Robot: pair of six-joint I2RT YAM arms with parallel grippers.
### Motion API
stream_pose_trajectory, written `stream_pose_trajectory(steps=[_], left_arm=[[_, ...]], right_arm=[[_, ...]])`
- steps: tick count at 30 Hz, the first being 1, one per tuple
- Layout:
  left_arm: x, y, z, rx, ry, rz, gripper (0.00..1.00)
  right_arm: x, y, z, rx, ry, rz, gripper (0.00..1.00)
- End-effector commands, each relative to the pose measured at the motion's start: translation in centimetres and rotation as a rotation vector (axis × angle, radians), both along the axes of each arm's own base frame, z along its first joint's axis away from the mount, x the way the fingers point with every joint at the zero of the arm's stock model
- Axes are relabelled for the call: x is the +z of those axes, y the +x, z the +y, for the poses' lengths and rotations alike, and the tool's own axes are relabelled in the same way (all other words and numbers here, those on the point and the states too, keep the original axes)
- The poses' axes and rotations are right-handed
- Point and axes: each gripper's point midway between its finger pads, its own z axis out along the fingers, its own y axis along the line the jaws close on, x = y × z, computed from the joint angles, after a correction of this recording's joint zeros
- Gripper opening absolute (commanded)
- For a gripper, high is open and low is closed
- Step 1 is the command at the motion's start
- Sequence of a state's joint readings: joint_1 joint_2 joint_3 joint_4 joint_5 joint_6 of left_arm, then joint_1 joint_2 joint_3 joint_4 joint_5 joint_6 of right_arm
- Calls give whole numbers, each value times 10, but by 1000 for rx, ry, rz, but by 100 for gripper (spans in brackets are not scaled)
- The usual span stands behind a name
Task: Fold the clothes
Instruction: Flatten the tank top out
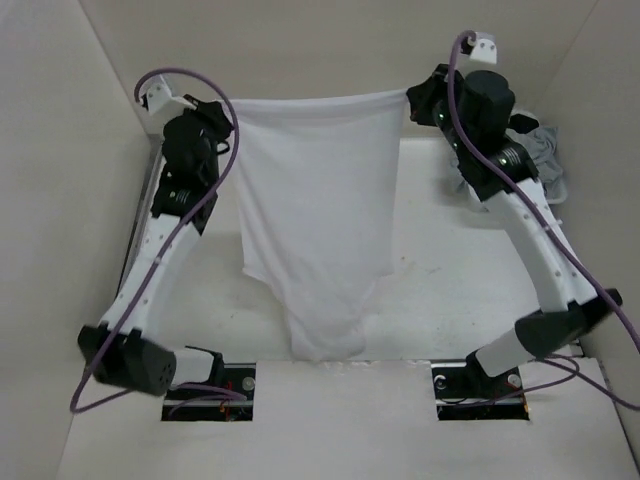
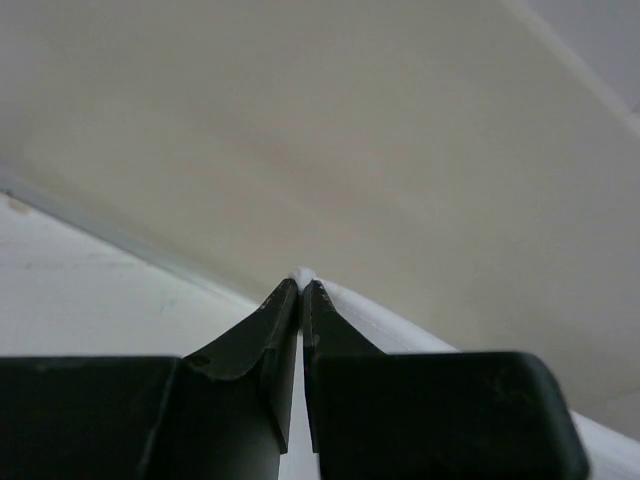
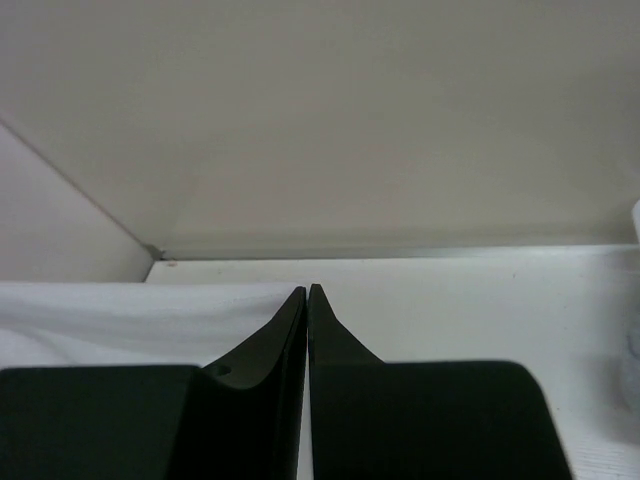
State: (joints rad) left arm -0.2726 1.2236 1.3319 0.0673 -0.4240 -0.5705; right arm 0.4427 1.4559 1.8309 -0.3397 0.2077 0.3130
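One white T-shirt (image 1: 315, 210) hangs centre, lower end on desk (image 1: 450, 300). Two claws, left claw (image 1: 226, 113) 10 o'clock, right claw (image 1: 414, 100) 1 o'clock, each clenched on top corner. One grey garment (image 1: 548, 158), 2 o'clock.

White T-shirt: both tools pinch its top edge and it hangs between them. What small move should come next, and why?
Probably lower both tools together back from the far wall, laying it flat. The left tool and right tool grip the T-shirt by its top corners; it hangs taut, its narrow lower end down at the table. Folding likely needs it spread.
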Motion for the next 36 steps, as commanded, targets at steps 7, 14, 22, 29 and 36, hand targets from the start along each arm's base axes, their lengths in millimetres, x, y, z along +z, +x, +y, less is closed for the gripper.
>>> stream_pose_trajectory(steps=[7,14,22,29,36], left_arm=[[98,56,14,-80,-64,-119,0],[134,40,22,-77,-30,-204,1],[41,16,14,-54,37,-107,1],[-162,-61,0,-44,1,151,1],[-241,-161,12,-90,-65,335,1]], right_arm=[[94,39,-7,73,117,-135,4],[129,16,-11,89,141,-207,4],[14,9,-16,70,96,-30,5],[-187,-68,5,128,122,226,4],[-320,-206,50,301,132,483,3]])
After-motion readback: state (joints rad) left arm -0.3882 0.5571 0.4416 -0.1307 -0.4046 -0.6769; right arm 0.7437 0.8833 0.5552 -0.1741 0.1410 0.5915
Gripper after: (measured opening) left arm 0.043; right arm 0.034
